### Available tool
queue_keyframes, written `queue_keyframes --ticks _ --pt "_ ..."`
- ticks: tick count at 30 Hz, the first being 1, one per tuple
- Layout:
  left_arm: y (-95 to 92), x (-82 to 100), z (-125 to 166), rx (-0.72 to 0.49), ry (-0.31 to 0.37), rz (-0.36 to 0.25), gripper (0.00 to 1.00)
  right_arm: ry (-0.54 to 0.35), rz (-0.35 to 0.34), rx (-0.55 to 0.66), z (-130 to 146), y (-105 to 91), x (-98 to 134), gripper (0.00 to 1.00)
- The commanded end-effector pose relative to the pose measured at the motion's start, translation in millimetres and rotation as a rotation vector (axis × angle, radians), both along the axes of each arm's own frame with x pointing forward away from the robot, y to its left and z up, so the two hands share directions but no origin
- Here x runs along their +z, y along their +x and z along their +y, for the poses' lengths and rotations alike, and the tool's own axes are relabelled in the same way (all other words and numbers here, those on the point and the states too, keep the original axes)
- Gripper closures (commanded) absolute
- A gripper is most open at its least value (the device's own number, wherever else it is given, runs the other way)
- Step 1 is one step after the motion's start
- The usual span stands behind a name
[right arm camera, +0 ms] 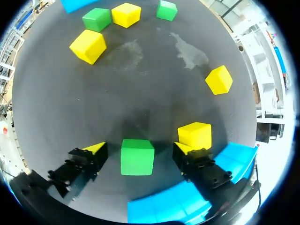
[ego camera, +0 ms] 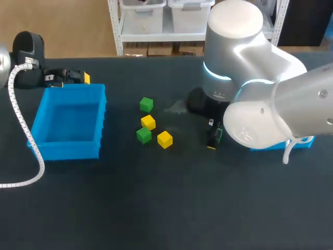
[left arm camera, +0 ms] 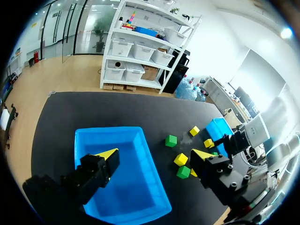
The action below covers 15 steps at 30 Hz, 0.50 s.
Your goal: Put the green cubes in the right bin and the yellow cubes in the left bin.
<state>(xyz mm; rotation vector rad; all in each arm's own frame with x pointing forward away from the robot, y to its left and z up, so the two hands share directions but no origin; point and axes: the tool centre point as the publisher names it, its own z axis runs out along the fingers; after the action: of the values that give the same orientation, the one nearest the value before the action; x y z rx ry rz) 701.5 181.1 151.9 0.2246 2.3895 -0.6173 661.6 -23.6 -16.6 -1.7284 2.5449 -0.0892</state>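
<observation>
Right gripper spread wide, our fingers flanking green cube on table, neither touching it. Yellow cube just beside one finger, right bin close under gripper. Our left gripper released, holding nothing, above left bin. Cluster of four cubes lies between bins.

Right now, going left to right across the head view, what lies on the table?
Left bin → rightmost yellow cube → right gripper → right bin, mostly hidden under the right arm. The other three cubes stand nearly in one column, so I leave them out.
</observation>
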Motion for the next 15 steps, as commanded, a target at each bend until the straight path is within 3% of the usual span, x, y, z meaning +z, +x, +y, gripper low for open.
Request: queue_keyframes --ticks 1,9,15 --pt "-0.1 -1.1 1.4 -0.004 -0.006 -0.004 0.0 0.002 -0.009 -0.011 0.6 1.2 -3.9 1.0" --pt "-0.1 -1.1 1.4 -0.004 -0.006 -0.004 0.0 0.004 -0.002 -0.021 -0.8 5.1 -0.8 1.0" --pt "-0.1 -1.1 1.4 -0.004 -0.006 -0.004 0.0 0.016 -0.001 -0.031 -4.0 10.7 16.5 1.0"
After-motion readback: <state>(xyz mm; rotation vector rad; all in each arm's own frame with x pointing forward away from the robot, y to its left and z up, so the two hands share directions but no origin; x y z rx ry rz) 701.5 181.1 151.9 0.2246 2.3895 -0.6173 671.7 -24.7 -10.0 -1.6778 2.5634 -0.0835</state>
